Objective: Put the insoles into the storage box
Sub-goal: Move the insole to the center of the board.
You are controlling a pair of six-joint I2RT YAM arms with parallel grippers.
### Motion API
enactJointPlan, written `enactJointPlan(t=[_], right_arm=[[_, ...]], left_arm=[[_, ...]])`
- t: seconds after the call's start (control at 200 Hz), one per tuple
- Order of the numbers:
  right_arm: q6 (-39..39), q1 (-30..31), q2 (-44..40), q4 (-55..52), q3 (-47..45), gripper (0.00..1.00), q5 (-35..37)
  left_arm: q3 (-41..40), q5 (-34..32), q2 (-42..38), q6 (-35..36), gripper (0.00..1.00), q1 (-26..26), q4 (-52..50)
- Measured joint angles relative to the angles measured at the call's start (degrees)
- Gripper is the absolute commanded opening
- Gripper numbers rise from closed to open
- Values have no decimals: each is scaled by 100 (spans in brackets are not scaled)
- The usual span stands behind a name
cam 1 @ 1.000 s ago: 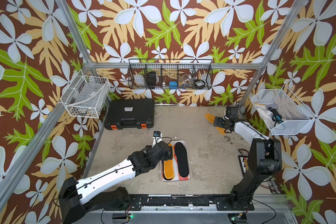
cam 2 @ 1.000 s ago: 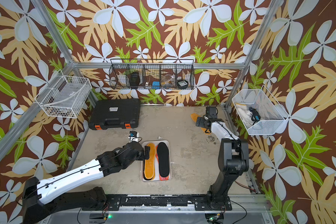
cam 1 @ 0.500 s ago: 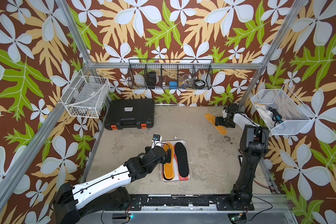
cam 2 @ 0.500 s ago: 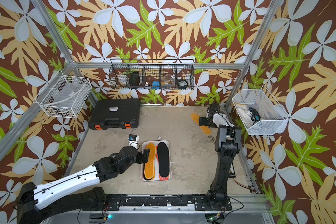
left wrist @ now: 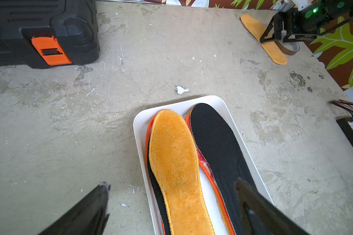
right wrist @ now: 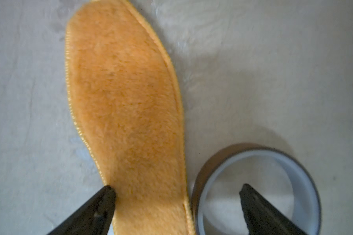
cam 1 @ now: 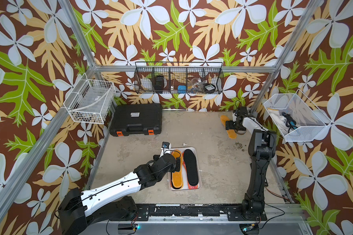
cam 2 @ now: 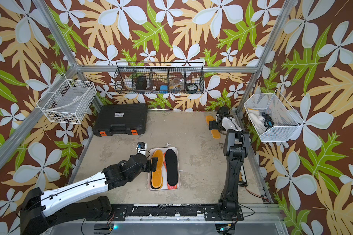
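Bimanual rig at a scuffed grey table (cam 1: 212, 130), hemmed in by flower-print walls. Along the rear-left edge, a black hard case (cam 1: 137, 119) with orange latches, well apart from the work. On the back wall, a black wire basket (cam 1: 178, 78) of odds and ends. On the side rails, a white wire basket (cam 1: 90, 103) and a mesh basket (cam 1: 296, 118), both clear of the tabletop.

Near the table's middle, towards the front, the white storage box (cam 1: 184, 189), plain in both top views, with a small white scrap (cam 1: 184, 144) just beyond its far end. Inside, two stacks side by side. On one, a fuzzy orange insole (cam 1: 176, 175), with black and orange edges peeping out beneath. On the other, a black insole (cam 1: 192, 168), over a red-mottled insole (left wrist: 203, 164) with an orange rim.

Far off in the rear-right corner, a loose orange insole (cam 1: 231, 133) flat on the table. Just beside its narrow end, a brown tape roll (right wrist: 306, 177), crowding that side.

Left gripper (left wrist: 171, 183) poised over the storage box from the left arm's side, jaws spread wide and holding nothing. One finger over bare table beside the box, one over the black insole.

Right gripper (right wrist: 177, 187) low over the loose orange insole, jaws likewise wide apart and straddling the narrow end. One fingertip at the insole's outer edge, one above the hollow of the tape roll. Nothing gripped; cannot tell from the wrist view whether either tip touches.
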Motion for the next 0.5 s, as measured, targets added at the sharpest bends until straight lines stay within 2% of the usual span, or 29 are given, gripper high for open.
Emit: enactJointPlan(t=[0.24,0.5], right_arm=[[-57,2,634,-529,1554,99,136],[175,350,-140,-553,1093,99,42]], left_arm=[[-39,-94,-68,-22,100,0,-50],[-50,-109,31,-20,100,0,-85]])
